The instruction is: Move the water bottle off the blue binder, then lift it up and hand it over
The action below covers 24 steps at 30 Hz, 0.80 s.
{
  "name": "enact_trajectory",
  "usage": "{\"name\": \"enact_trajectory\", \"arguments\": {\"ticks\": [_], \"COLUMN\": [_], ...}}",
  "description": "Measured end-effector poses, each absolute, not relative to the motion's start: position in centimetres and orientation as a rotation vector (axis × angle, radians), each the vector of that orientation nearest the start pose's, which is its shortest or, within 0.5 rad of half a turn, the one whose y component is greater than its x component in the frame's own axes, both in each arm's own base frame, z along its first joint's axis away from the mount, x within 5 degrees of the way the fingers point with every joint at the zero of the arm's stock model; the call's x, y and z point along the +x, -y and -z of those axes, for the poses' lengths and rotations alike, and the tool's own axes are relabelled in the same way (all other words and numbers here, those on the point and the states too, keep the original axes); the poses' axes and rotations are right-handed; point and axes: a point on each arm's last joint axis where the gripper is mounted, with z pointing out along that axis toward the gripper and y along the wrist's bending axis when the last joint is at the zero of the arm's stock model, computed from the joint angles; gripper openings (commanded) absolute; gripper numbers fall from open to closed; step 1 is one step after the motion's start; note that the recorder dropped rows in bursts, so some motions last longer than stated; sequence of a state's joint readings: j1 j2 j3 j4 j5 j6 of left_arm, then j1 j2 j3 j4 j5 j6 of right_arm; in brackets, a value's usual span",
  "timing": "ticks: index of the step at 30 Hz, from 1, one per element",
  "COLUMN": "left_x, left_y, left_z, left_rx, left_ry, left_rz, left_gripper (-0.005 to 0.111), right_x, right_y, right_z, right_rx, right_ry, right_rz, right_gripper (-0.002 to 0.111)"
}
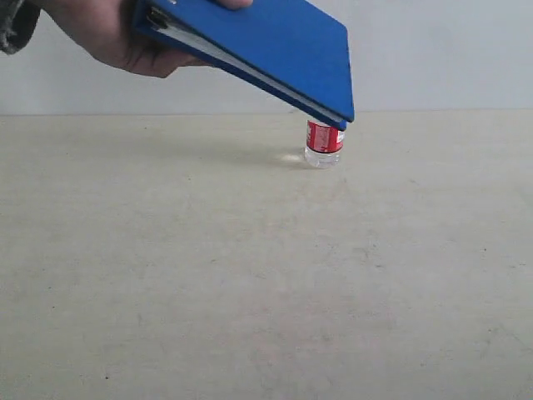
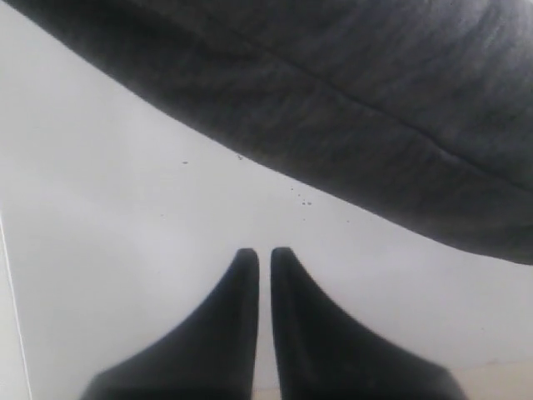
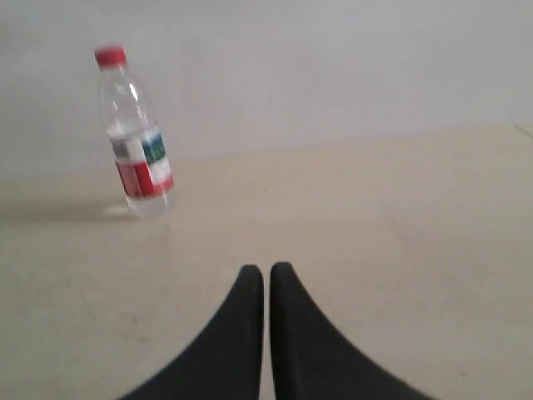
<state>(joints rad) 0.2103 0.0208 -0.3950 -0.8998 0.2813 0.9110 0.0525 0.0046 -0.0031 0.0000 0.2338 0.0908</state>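
Note:
A person's hand point(image 1: 125, 37) holds the blue binder point(image 1: 266, 42) tilted in the air at the top of the exterior view, its low corner over the water bottle point(image 1: 323, 143). The bottle stands on the beige table point(image 1: 250, 275) far back; only its red label and clear base show there. In the right wrist view the water bottle point(image 3: 137, 137) shows whole, with red cap, leaning slightly. My right gripper point(image 3: 266, 271) is shut with nothing in it, well short of the bottle. My left gripper point(image 2: 264, 254) is shut and empty, facing a white surface. Neither gripper appears in the exterior view.
A dark cloth-like mass point(image 2: 350, 108) fills the upper part of the left wrist view. A pale wall point(image 1: 450, 50) stands behind the table's far edge.

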Motion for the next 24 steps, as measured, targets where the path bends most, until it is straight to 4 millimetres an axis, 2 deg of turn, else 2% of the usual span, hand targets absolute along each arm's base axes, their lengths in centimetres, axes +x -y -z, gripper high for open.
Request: {"name": "enact_trajectory", "arguments": {"ticks": [4,6,13,24], "left_x": [2.22,2.22,2.22,2.22], "left_y": [1.56,1.56,1.56,1.56], "left_z": [-32.36,-32.36,-32.36,-32.36], "left_rx": [0.072,0.072,0.072,0.072], "left_ry": [-1.292,-1.292,-1.292,-1.292], "left_rz": [-0.065,-0.065,-0.065,-0.065], "left_gripper": [0.004,0.004,0.004,0.004], "right_x": [5.41,5.40,5.40,5.40], "right_y": [-0.20,-0.19,-0.28,-0.29], "right_z": [-18.32,-18.28,-18.28,-18.28], "right_rx": [-0.188,-0.217,-0.034,-0.019], "right_ry": [-1.807,-1.808,-1.820,-1.820], "right_rz": [0.087,0.110,-0.046,-0.060], "right_gripper": [0.000,0.000,0.000,0.000]}}
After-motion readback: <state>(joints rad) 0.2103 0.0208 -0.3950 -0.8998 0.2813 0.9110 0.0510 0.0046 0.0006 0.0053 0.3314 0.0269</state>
